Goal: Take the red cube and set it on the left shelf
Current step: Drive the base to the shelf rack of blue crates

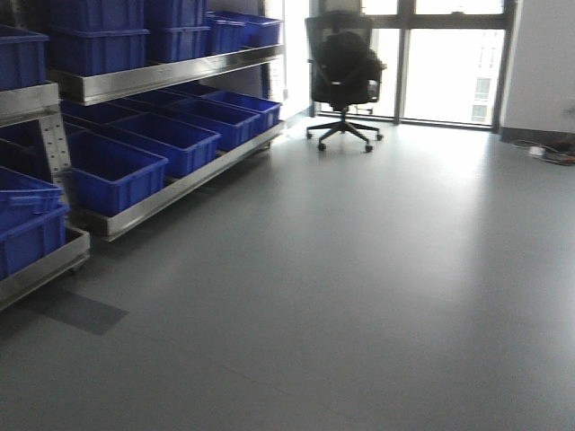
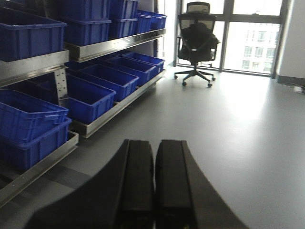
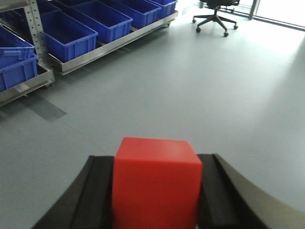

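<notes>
Indoors, right tool [image 3: 156,163] clamps red cube [image 3: 155,191].

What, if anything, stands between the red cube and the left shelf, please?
Nothing visible. The cube sits clamped in the right pincer, and only bare floor lies between it and the shelf; the chair stands far off by the window.

One red cube [image 3: 156,183], one office chair [image 1: 345,76], two tools (left tool [image 2: 154,186], right tool [image 3: 157,193]) and over ten blue crates [image 1: 117,175] are pictured.
</notes>
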